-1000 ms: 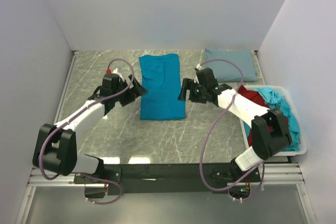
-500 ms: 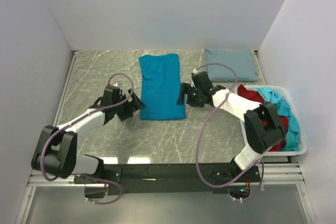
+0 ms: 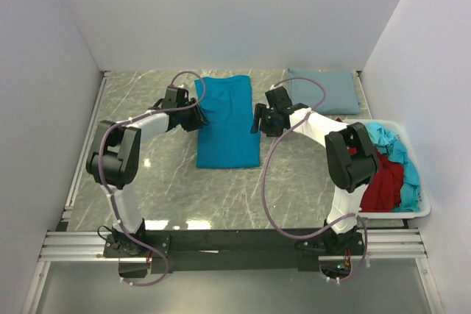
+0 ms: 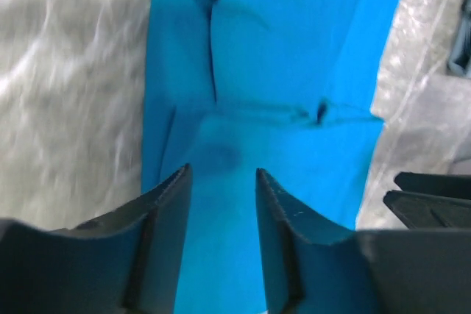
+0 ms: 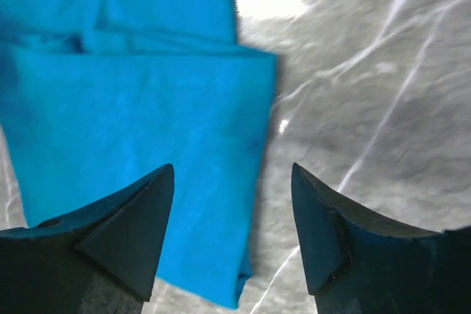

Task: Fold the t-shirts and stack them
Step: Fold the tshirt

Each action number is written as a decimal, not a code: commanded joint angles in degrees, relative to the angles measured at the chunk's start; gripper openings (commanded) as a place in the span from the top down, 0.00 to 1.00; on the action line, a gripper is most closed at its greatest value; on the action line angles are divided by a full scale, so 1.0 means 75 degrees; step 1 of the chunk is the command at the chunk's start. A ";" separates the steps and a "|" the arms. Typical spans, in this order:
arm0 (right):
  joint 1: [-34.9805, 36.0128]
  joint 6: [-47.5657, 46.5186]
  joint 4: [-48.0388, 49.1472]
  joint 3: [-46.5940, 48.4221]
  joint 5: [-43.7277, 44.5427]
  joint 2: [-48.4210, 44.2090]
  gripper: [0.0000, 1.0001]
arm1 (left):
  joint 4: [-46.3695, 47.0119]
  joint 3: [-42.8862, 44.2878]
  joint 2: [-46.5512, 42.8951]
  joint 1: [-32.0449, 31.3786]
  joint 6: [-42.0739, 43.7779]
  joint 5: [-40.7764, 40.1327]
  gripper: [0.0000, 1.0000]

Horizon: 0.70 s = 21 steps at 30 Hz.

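Note:
A bright teal-blue t-shirt (image 3: pixel 227 126) lies folded into a long strip at the middle of the table, also filling the left wrist view (image 4: pixel 294 71) and the left half of the right wrist view (image 5: pixel 132 108). My left gripper (image 3: pixel 197 115) hangs over the strip's left edge, its jaws (image 4: pixel 221 173) partly apart above the cloth, holding nothing. My right gripper (image 3: pixel 257 119) is open, and its jaws (image 5: pixel 232 168) straddle the strip's right edge. A dusty grey-blue t-shirt (image 3: pixel 324 90) lies folded at the back right.
A white bin (image 3: pixel 423 211) at the right edge holds a crumpled dark red shirt (image 3: pixel 383 182) and a light turquoise one (image 3: pixel 401 156). White walls close in the marble table (image 3: pixel 147 167) on three sides.
Both grippers moved toward the back and in against the teal shirt's sides. The left jaws have narrowed markedly, and the right jaws a little.

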 commanded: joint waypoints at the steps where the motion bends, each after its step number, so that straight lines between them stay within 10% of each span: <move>1: -0.0245 -0.0072 -0.0182 0.0488 -0.0037 0.0243 0.30 | -0.0317 0.0782 0.0398 0.0014 0.0540 -0.0038 0.59; 21: -0.0456 -0.0154 -0.0346 0.1356 -0.0389 0.1227 0.35 | -0.1433 0.1944 0.1453 -0.0244 0.1220 -0.1141 0.77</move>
